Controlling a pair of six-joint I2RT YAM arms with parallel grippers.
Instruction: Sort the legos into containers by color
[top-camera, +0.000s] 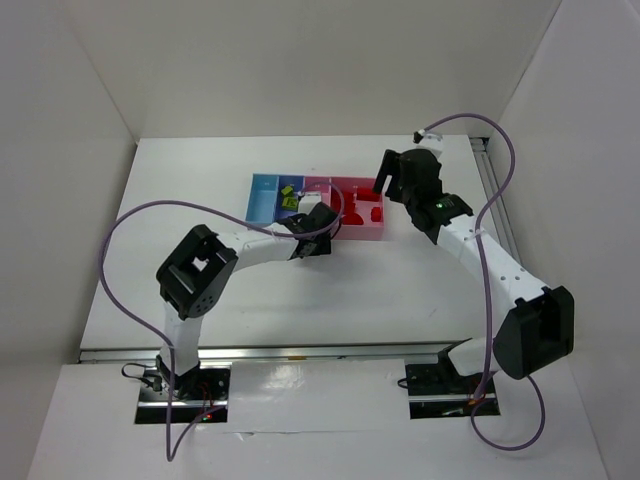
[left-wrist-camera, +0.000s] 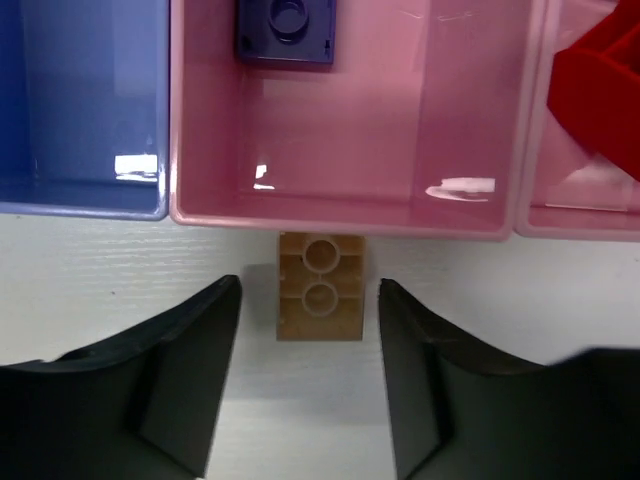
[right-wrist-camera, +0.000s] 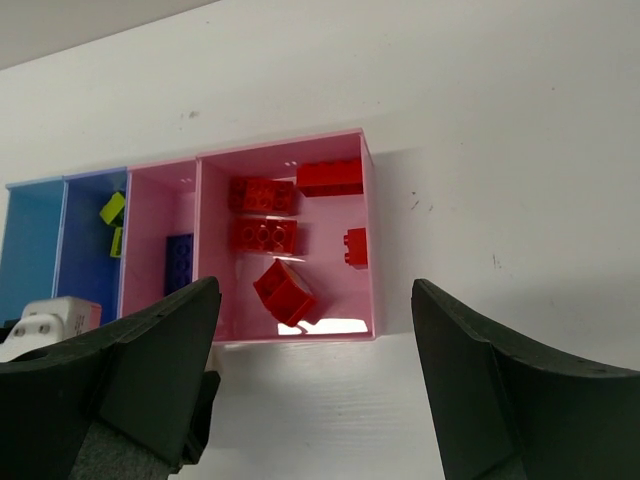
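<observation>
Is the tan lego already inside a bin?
No, the tan lego lies on the table just outside the narrow pink bin's near wall.

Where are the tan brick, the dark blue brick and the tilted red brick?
tan brick (left-wrist-camera: 320, 287), left wrist view, upward face
dark blue brick (left-wrist-camera: 286, 32), left wrist view, upward face
tilted red brick (right-wrist-camera: 285, 292), right wrist view, upper face

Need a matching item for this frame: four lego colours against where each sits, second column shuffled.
Column 1:
1. tan lego
2. dark blue lego
3. red legos
4. yellow-green lego

Column 2:
A. in the wide pink bin
B. on the table, outside the bins
C. in the darker blue bin
D. in the narrow pink bin

Pairs: 1-B, 2-D, 3-A, 4-C
</observation>
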